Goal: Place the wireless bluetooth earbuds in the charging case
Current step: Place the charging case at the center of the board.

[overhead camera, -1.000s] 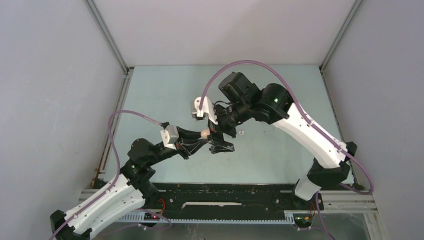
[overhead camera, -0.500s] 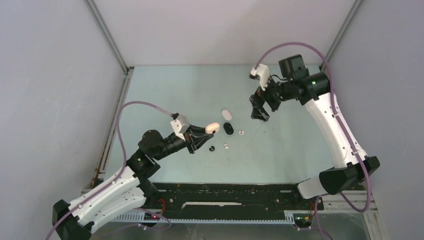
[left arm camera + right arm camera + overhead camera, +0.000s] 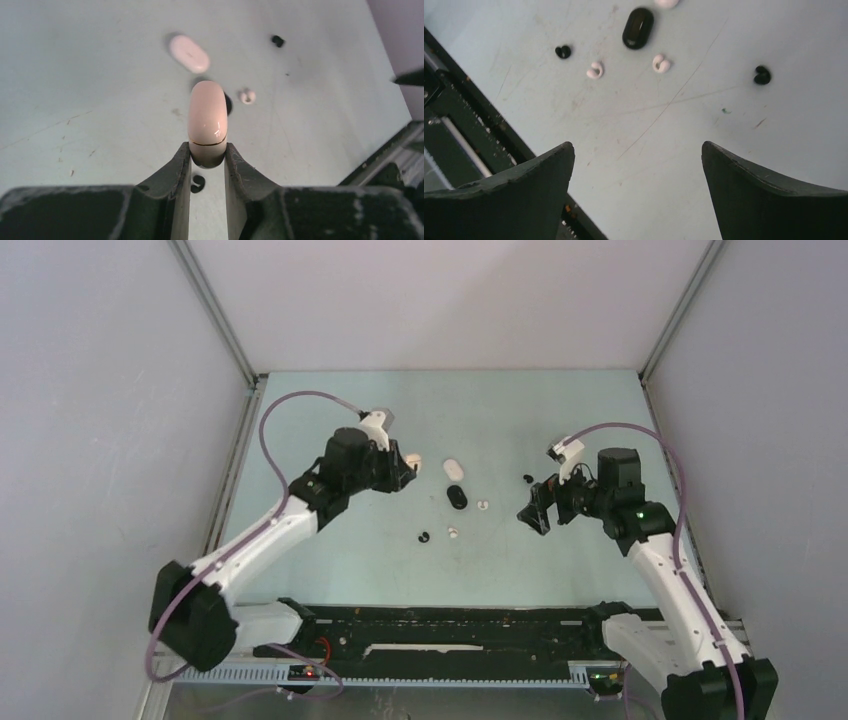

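Earbuds (image 3: pixel 595 70): white and black, lying loose on the surface (image 3: pixel 674 150) near the black case (image 3: pixel 638 27). Probably handling as light, hard and slippery, so pinching across the rounded body looks best. Left jaws are clamping a beige case (image 3: pixel 207 117); right jaws are standing wide, empty.

We find soft, even light from above in all three views, bright enough throughout and nowhere burnt out. In the top view the table (image 3: pixel 480 400) reads pale and flat, and the arms throw only faint, short shadows on it. From the left wrist, the beige charging case (image 3: pixel 207 117) carries a small white glint near its seam, the white case (image 3: pixel 189 52) beyond it has a soft-edged shadow, and the left fingers (image 3: pixel 172 175) gripping the beige one look dark and slightly blurred. From the right wrist, the black case (image 3: pixel 638 27) shows a thin sheen, the table's scratches are sharp, and the right fingers (image 3: pixel 514 195) are dark, nearly featureless.
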Robot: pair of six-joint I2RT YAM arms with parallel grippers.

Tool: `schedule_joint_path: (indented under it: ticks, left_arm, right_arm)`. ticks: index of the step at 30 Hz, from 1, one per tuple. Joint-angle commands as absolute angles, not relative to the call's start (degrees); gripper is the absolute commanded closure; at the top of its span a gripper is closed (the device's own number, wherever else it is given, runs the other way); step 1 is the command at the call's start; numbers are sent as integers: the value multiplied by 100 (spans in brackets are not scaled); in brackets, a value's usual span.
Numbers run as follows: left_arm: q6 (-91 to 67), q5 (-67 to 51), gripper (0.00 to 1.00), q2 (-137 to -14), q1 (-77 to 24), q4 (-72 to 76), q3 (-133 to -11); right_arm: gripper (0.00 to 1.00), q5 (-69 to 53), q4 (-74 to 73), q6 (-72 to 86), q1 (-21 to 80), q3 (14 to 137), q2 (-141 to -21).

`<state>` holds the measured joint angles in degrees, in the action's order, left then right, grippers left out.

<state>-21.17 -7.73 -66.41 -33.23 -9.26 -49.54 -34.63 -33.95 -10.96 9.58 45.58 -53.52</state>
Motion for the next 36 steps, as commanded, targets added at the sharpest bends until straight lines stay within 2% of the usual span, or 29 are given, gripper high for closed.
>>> schedule_joint_path:
  ticks: [1,6,14,25,27,28,32,36]
  left_arm:
    - [-2816,-1486,95,-7676,-2606,-1499,-5649]
    - [-2901,-2519,91,-8751,-2222,-1369,-6054]
    - [-2750,-2988,79,-9941,-2077,-2013,-6655]
    - [-2777,-2651,65,-10484,-1794,-2416,-6707]
    - [-2739,-2513,51,-10511,-1800,-2587,-6788]
    - [-2701,-2452,48,-10495,-1795,-2657,-6834]
    - [-2554,-1953,46,-10370,-1752,-3086,-6951]
    - [-2241,-909,46,-9911,-1746,-3515,-7050]
  right_arm:
    - [0,-3291,-2293,-967,869,4527,-4863]
    - [0,-3700,-2297,-966,708,4395,-4659]
    - [0,-3884,-2260,-1059,697,4293,-4757]
    - [0,-3920,-2319,-1149,699,4293,-4881]
    - [0,-3935,-2336,-1151,695,4293,-4891]
    - [0,-3948,-2339,-1159,696,4292,-4895]
    - [0,-3998,-2359,-1169,699,4293,-4920]
    - [0,-4033,-2420,-1222,690,4289,-4966]
